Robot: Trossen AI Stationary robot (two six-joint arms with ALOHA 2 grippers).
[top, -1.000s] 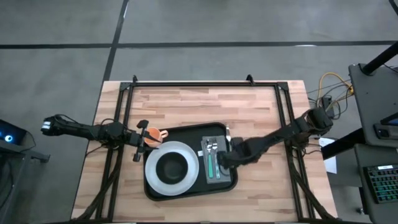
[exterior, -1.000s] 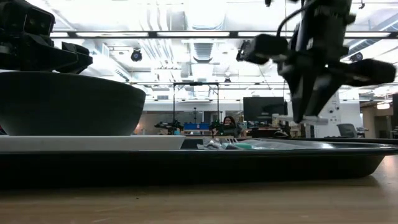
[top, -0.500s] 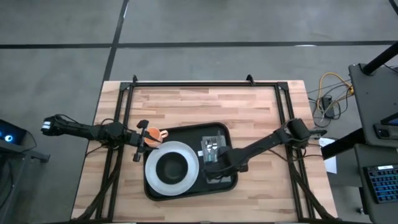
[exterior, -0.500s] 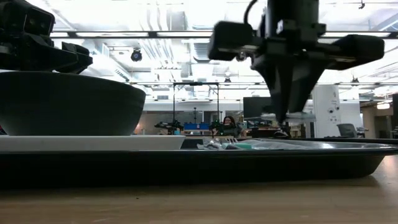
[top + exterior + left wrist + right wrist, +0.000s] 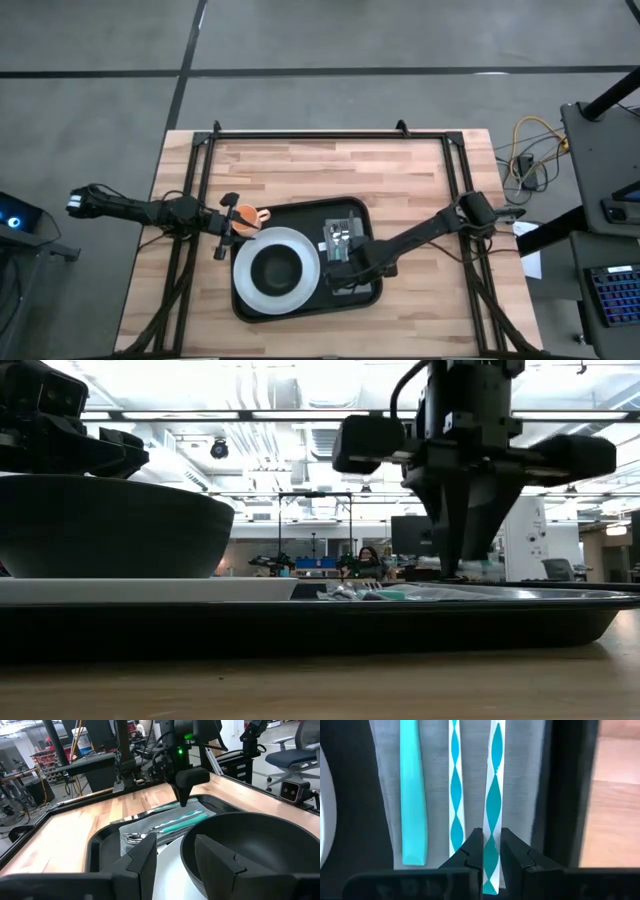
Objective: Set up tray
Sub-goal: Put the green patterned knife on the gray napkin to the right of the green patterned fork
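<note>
Since a second ago my right arm has swung in from the tray's right edge and now sits over the cutlery; the left arm hasn't budged.

From the right wrist cam, the right pincer [image 5: 491, 851] is pinched nearly shut around the handle of the outermost piece of cutlery, the one with the teal-and-white wavy pattern [image 5: 494, 800]. Fingers are on either side of it, close to the handle's end. Whether it's actually off the napkin I can't tell. Right beside it lies a second patterned handle [image 5: 455, 795], then a plain teal one [image 5: 413, 805], all three parallel on the grey napkin [image 5: 435, 750].

Going outward, the napkin sits in the right part of the black tray [image 5: 300, 212], and the white plate [image 5: 290, 243] with the dark bowl [image 5: 276, 267] on it fills the left part. Tray is on the wooden worktop [image 5: 330, 165], roughly centre and toward the near edge.

My left pincer [image 5: 232, 227] waits at the tray's left edge, just beside the plate, next to something small and orange [image 5: 246, 215]. Its fingers [image 5: 145, 862] stand apart with nothing between them, pointing at the bowl's rim.

Low cam shows a person [image 5: 366, 560] seated way back in the room.
</note>
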